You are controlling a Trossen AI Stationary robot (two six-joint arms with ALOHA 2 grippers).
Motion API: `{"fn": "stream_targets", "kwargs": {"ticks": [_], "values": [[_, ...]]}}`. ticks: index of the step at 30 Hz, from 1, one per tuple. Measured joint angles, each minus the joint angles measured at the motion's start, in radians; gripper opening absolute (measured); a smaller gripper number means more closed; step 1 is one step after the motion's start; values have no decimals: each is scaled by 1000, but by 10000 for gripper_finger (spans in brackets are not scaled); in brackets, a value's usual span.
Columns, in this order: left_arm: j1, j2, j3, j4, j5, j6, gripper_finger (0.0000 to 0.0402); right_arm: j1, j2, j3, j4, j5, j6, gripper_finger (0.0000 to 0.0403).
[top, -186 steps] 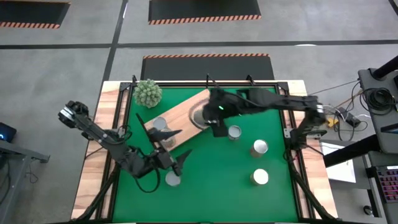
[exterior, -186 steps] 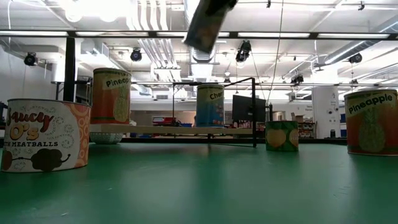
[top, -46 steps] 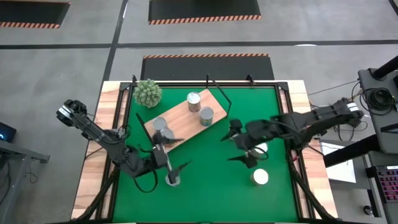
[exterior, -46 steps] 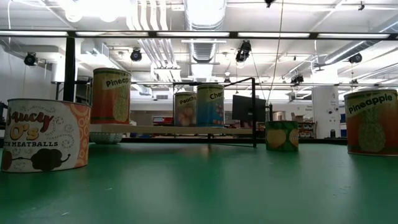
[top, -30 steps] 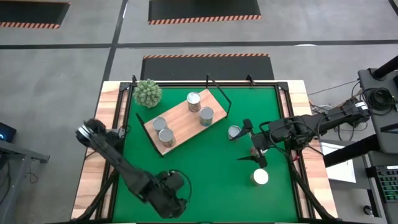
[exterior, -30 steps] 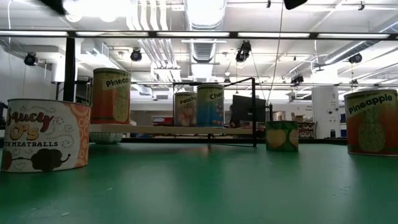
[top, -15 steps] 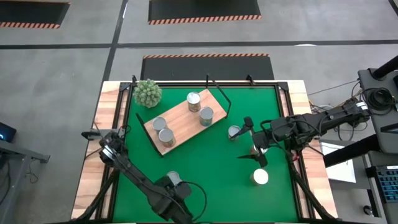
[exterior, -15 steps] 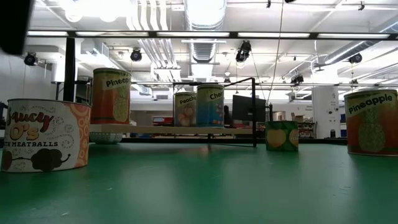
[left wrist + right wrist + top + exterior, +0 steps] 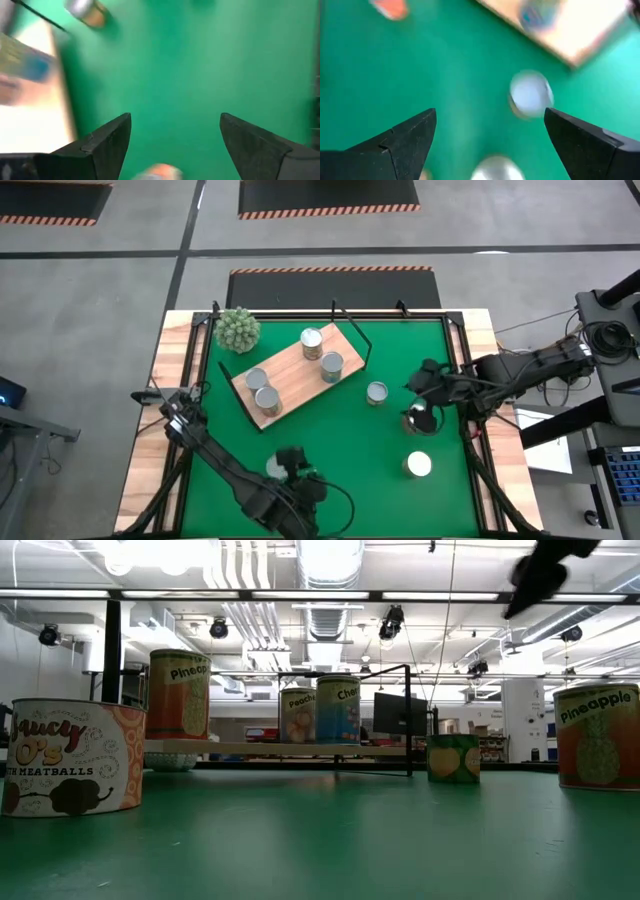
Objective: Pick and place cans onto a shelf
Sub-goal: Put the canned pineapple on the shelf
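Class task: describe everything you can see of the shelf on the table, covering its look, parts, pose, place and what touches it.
The shelf is a flat, light-brown wood-grain board, rectangular, lying at an angle on the green mat near the spiky plant. A thin black wire frame stands at its far end. Four cans stand upright on it, two at each end. In the low view it sits slightly raised. No gripper touches it.

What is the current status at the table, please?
Both pincers open, empty: left pincer by the near-edge can, right pincer over a right-side can. Four cans on the shelf, four on the mat. Nothing blocking.
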Motion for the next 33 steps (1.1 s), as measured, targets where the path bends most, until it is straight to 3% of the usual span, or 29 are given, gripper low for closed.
{"fn": "stream_targets", "kwargs": {"ticks": [4, 10, 15, 21, 28, 33], "values": [[31, -3, 12, -101, -102, 105, 285, -9, 31, 67, -241, -3, 225, 359], [53, -17, -15, -165, -254, 206, 285, -13, 80, 103, -473, -28, 428, 359], [39, -68, -80, -171, -334, 249, 276, -12, 87, 38, -456, -132, 510, 359], [31, -231, -275, -143, -370, 234, 264, -13, 86, -37, -398, -141, 537, 359], [31, -486, -559, 88, -504, 232, 262, -11, 92, -90, -246, -166, 532, 359], [31, -605, -686, 275, -541, 230, 262, 7, 122, -94, -224, -167, 538, 359]]}}
